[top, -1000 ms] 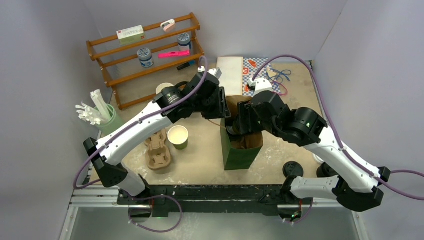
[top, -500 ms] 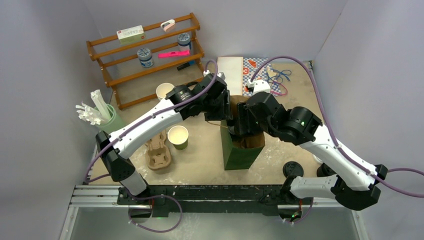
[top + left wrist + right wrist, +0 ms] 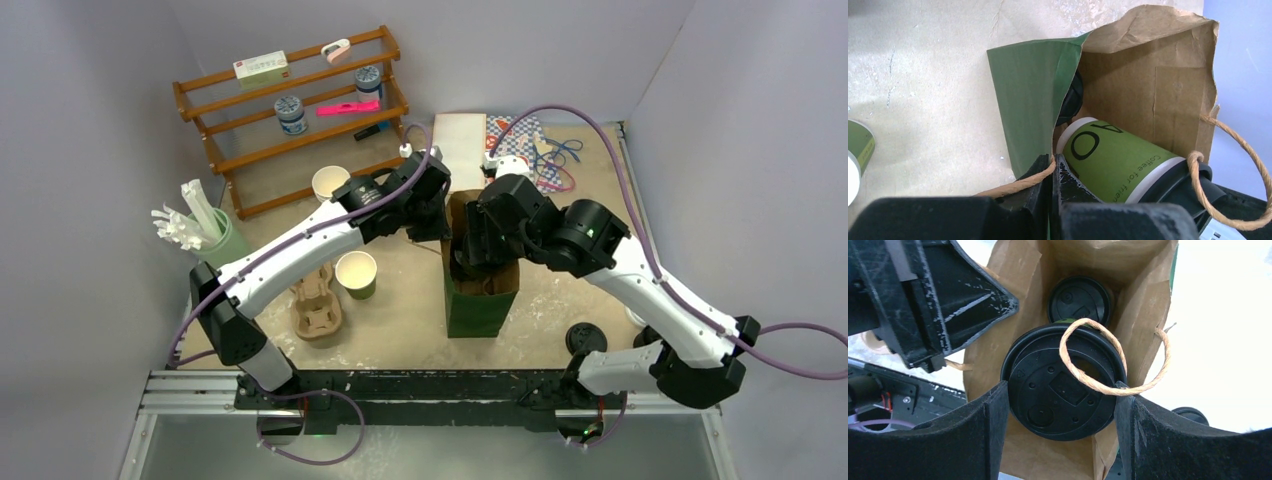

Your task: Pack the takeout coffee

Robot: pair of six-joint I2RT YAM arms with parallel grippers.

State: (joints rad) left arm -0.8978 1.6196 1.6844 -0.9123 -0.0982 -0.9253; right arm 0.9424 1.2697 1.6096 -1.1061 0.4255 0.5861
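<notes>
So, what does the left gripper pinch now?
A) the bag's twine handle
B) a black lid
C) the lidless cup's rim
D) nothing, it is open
A: in the left wrist view the left gripper is shut, and the twine handle runs between its fingers at the edge of the bag.

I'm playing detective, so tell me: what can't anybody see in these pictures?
Top view: the takeout coffee, hidden under the right arm above the paper bag.
Right wrist view: the bag's bottom, covered by the coffee's lid and a second lid.
Left wrist view: the end of the cup's writing, covered by the left gripper.
</notes>
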